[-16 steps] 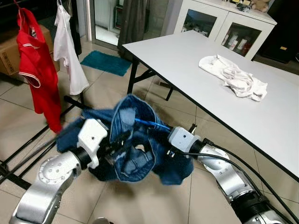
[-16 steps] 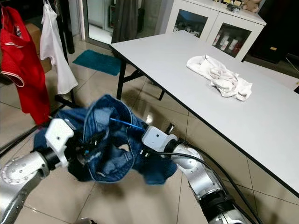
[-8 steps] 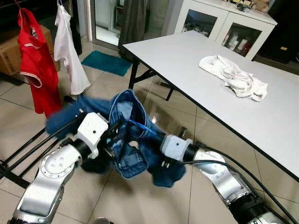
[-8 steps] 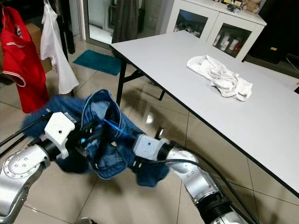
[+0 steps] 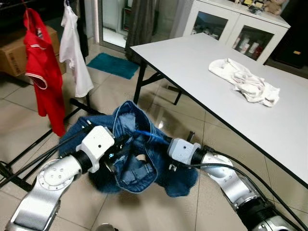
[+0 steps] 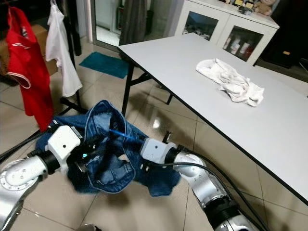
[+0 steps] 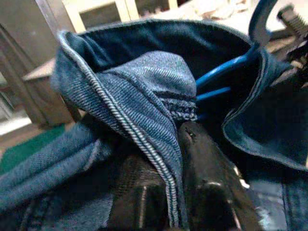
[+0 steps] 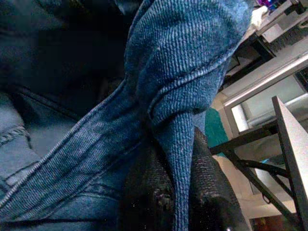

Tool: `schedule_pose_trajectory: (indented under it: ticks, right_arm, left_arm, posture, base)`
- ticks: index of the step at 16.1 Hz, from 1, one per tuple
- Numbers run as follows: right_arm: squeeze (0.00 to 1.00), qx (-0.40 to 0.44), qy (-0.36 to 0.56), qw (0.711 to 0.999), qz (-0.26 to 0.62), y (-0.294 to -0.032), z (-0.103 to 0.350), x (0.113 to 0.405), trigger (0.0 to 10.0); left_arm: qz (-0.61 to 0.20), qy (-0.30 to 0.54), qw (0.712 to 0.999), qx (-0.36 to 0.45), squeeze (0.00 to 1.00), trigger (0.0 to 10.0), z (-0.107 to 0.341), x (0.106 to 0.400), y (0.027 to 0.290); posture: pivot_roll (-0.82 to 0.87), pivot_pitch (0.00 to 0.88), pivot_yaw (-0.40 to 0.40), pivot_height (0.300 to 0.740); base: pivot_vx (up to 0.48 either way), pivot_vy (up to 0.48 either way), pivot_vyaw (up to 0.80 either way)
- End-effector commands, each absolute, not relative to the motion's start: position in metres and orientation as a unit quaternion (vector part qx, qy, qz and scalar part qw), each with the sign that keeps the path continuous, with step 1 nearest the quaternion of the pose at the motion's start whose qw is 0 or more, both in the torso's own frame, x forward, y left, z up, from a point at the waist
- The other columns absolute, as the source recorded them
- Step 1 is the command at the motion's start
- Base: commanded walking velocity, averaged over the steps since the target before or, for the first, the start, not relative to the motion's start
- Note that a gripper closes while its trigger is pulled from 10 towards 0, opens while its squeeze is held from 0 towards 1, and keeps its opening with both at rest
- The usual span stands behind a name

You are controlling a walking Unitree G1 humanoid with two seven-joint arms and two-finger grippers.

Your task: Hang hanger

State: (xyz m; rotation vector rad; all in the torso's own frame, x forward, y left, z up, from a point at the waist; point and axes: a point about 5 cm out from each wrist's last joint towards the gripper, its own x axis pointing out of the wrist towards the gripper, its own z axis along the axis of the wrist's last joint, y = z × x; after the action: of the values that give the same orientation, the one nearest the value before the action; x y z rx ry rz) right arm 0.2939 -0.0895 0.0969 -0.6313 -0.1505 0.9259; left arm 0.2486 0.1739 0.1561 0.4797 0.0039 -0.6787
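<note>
Between my two silver arms, low over the tiled floor (image 5: 29, 115), hangs a blue denim shirt threaded on a blue hanger (image 5: 150, 136). My left tool (image 7: 175, 202) is pinched shut on the edge of the denim shirt, and my right tool (image 8: 175, 202) is likewise closed on a fold of the shirt. To hang it well, I should keep both grips firm, lift the hook clear of the cloth, and carry it toward the rack (image 5: 33, 154) where a red shirt (image 5: 43, 77) and white shirt (image 5: 76, 53) hang.
</note>
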Motion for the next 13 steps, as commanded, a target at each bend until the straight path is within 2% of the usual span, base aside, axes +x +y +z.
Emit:
schedule_pose_trajectory:
  ticks: [1, 2, 3, 6, 8, 9, 13]
  right_arm:
    - [0.00, -0.296, -0.065, 0.854, 0.423, -0.098, 0.099, 0.299, 0.0]
    - [0.00, -0.291, -0.064, 0.856, 0.423, -0.101, 0.100, 0.301, 0.0]
    - [0.00, -0.285, -0.066, 0.857, 0.425, -0.103, 0.102, 0.301, 0.0]
    - [0.00, -0.270, -0.085, 0.847, 0.450, -0.103, 0.108, 0.299, 0.0]
    - [0.00, -0.274, -0.083, 0.845, 0.452, -0.103, 0.108, 0.300, 0.0]
    - [0.00, -0.273, -0.082, 0.845, 0.452, -0.102, 0.107, 0.301, 0.0]
    - [0.00, -0.262, -0.072, 0.850, 0.451, -0.103, 0.103, 0.301, 0.0]
  left_arm:
    - [-0.337, -0.039, 0.909, 0.243, 1.00, 10.0, 0.170, 0.247, 0.169]
    - [-0.324, -0.077, 0.899, 0.284, 1.00, 10.0, 0.179, 0.245, 0.178]
    - [-0.325, -0.109, 0.886, 0.312, 0.00, 10.0, 0.189, 0.240, 0.185]
    - [-0.345, -0.077, 0.862, 0.362, 0.00, 10.0, 0.194, 0.229, 0.209]
    - [-0.361, -0.081, 0.870, 0.326, 0.01, 10.0, 0.200, 0.225, 0.210]
    - [-0.379, -0.085, 0.874, 0.292, 1.00, 10.0, 0.202, 0.221, 0.207]
    - [-0.409, -0.061, 0.887, 0.204, 1.00, 10.0, 0.196, 0.212, 0.200]
  posture:
    - [0.26, 0.056, -0.159, 0.740]
    - [0.26, 0.056, -0.162, 0.740]
    - [0.26, 0.056, -0.163, 0.740]
    - [0.27, 0.057, -0.170, 0.740]
    - [0.27, 0.057, -0.173, 0.740]
    - [0.28, 0.057, -0.173, 0.740]
    - [0.27, 0.057, -0.174, 0.740]
  base:
    - [0.000, 0.000, 0.00]
    - [0.000, 0.000, 0.00]
    - [0.000, 0.000, 0.00]
    - [0.000, 0.000, 0.00]
    - [0.000, 0.000, 0.00]
    - [0.000, 0.000, 0.00]
    - [0.000, 0.000, 0.00]
